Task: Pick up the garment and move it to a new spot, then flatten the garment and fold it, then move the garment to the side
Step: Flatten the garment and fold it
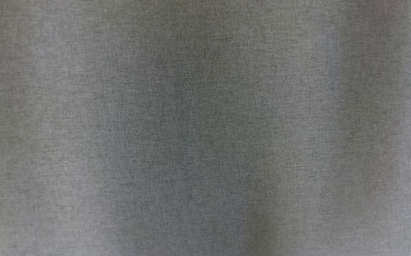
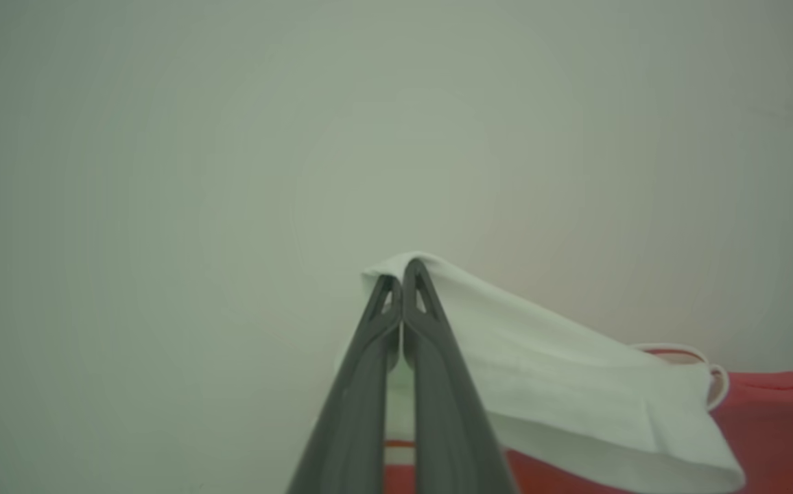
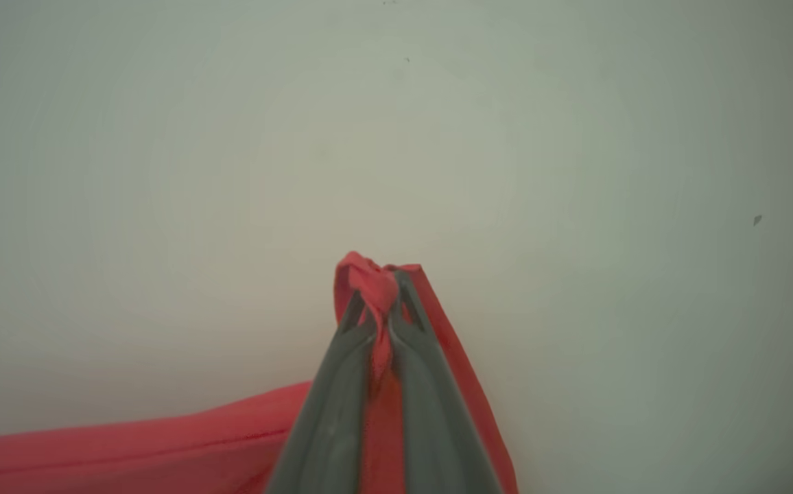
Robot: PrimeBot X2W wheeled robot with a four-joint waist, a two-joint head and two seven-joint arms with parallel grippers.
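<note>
The garment is red with a white part. In the left wrist view my left gripper (image 2: 402, 274) is shut on the white part of the garment (image 2: 575, 384), whose red body (image 2: 774, 425) trails off to the lower right. In the right wrist view my right gripper (image 3: 381, 285) is shut on a bunched red corner of the garment (image 3: 163, 453), and the red cloth runs away to the lower left. Both grippers point at a pale plain surface (image 2: 300, 137). The head view is covered by a close grey woven cloth (image 1: 205, 128), hiding the grippers there.
A pale, featureless surface (image 3: 575, 171) lies beyond both grippers, with a small dark speck (image 3: 756, 219) at the right of the right wrist view.
</note>
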